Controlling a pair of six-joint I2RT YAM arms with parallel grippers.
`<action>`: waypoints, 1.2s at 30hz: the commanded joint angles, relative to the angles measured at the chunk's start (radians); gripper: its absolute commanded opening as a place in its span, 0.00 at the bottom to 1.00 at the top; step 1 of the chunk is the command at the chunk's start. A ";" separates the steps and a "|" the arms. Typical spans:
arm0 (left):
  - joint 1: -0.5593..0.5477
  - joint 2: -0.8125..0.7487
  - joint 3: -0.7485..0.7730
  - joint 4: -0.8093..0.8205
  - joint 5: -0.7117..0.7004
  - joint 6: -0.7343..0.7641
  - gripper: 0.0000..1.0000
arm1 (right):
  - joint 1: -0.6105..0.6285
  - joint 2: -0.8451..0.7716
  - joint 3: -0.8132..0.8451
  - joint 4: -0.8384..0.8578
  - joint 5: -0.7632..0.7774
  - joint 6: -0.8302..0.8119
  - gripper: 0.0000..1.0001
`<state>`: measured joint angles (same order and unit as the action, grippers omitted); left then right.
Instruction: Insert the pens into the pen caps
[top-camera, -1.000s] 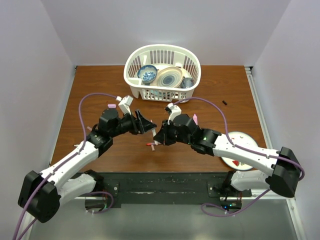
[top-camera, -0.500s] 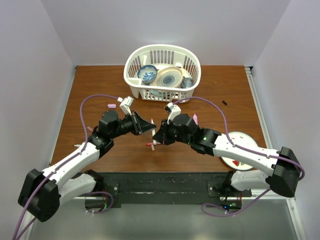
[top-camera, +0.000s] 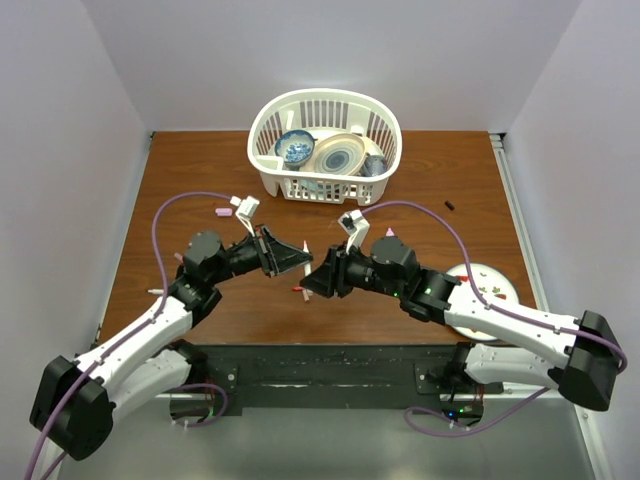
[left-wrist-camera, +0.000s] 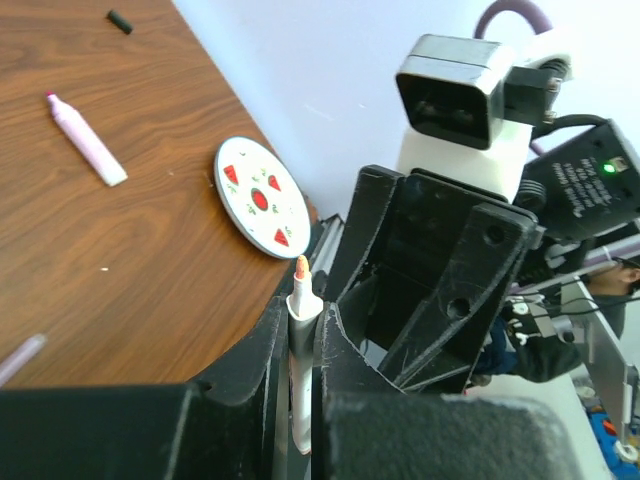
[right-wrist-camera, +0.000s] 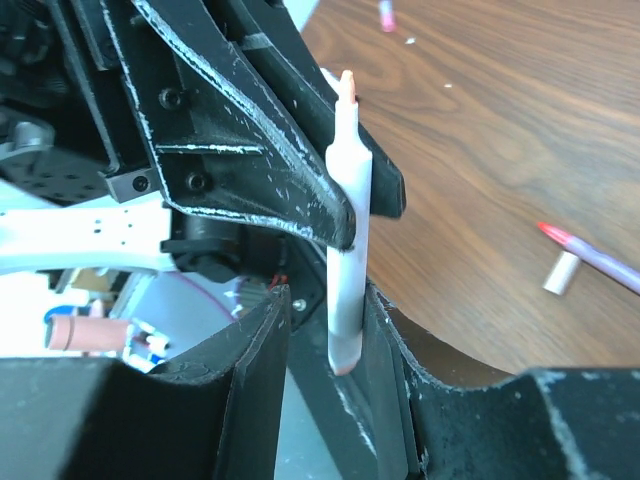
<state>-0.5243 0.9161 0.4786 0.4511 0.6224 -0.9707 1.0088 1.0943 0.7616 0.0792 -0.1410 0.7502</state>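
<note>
A white pen (left-wrist-camera: 300, 330) with an orange-red tip hangs above the table, and my left gripper (left-wrist-camera: 300, 322) is shut on its barrel. In the right wrist view the same pen (right-wrist-camera: 348, 200) stands between the jaws of my right gripper (right-wrist-camera: 328, 305). Those jaws are open, with a gap on the left of the barrel. From above, both grippers meet at mid-table around the pen (top-camera: 306, 262). A red-tipped pen lies just below them. A pink highlighter (left-wrist-camera: 85, 140) and a black cap (left-wrist-camera: 120, 20) lie on the right, a pink cap (top-camera: 223, 212) on the left.
A white basket (top-camera: 385, 120) of dishes stands at the back centre. A round plate (top-camera: 492, 278) sits at the right front, partly under my right arm. A purple-pink pen (right-wrist-camera: 600, 262) and a short white piece (right-wrist-camera: 560, 272) lie on the left side of the table.
My left gripper has closed on the white pen. My right gripper's jaws have come apart off it, and the right arm has shifted slightly toward the near edge.
</note>
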 joint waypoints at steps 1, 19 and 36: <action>-0.002 -0.013 -0.021 0.136 0.054 -0.057 0.00 | 0.007 -0.008 -0.028 0.142 -0.078 0.041 0.38; 0.000 -0.085 0.109 -0.400 -0.215 0.018 0.86 | 0.007 -0.106 -0.059 0.009 0.024 0.049 0.00; -0.049 0.140 0.333 -1.040 -0.642 0.193 0.72 | 0.007 -0.326 -0.035 -0.334 0.227 -0.037 0.00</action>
<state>-0.5274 0.8871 0.7376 -0.3851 0.1040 -0.8692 1.0126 0.7910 0.6846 -0.1963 0.0208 0.7498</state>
